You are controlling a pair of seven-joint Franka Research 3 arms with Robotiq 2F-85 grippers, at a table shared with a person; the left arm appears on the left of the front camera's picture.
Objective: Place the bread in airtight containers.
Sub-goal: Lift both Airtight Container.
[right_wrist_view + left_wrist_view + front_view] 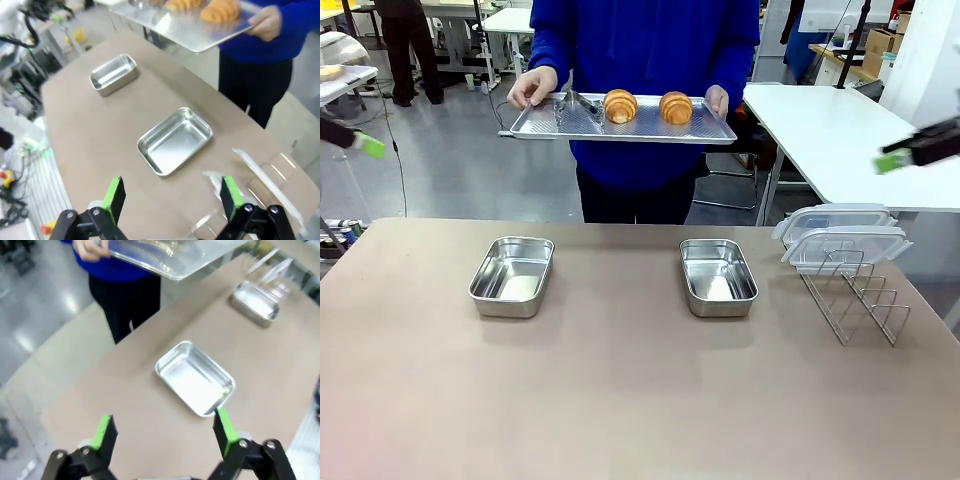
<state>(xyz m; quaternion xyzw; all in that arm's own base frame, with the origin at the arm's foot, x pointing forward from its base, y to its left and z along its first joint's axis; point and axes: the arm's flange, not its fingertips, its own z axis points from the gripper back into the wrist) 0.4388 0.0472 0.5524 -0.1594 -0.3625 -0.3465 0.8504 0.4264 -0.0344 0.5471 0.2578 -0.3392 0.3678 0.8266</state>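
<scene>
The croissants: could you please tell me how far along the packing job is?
Done: nothing yet; the shiny rectangular left steel container and right steel container sit empty. In hand: a person holds the flat metal tray with two golden-brown croissants; left gripper and right gripper are open, empty. Left: packing both croissants, fitting the clear plastic lids.

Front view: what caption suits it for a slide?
A person holds a metal tray of two croissants beyond a table with two empty steel containers, clear lids at a wire rack.
</scene>
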